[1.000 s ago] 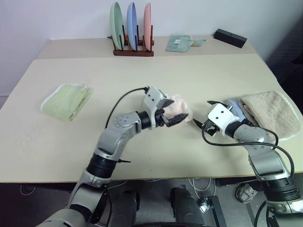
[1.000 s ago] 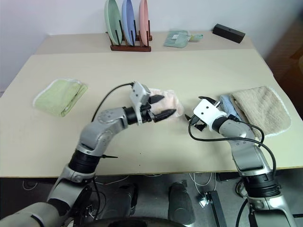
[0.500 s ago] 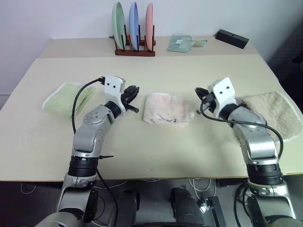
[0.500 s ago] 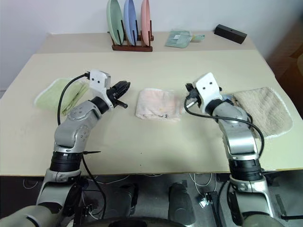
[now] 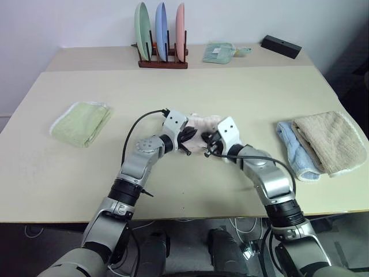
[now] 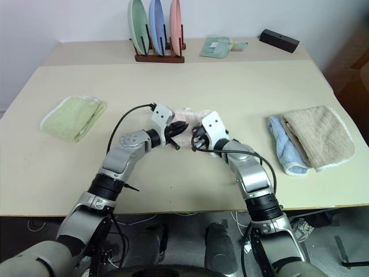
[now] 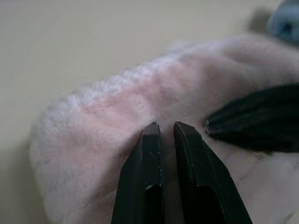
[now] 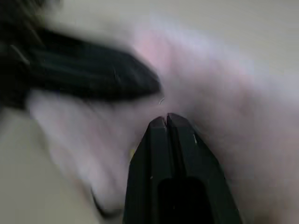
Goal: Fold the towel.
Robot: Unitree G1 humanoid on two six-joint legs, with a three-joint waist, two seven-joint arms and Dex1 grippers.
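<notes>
Now, taking the pink towel (image 5: 202, 124) as the landmark near the middle of the table (image 5: 242, 92), a folded light green towel (image 5: 82, 122) is lying well to its left. Just at the towel's left edge the left gripper (image 5: 189, 140) is pressing in, its two black fingers (image 7: 150, 158) standing almost together with only a thin slit between them; whether any terry is pinched in that slit cannot be told. At the towel's front right the right gripper (image 5: 207, 140) is meeting it, fingers (image 8: 167, 128) fully closed tip to tip against the pile, with no cloth visibly caught. Both grippers are sitting just beside each other. Well to the right of the towel, a beige towel (image 5: 330, 138) is lying over a light blue one (image 5: 291, 147). Beyond the towel, a rack of plates (image 5: 162, 34) is standing.
</notes>
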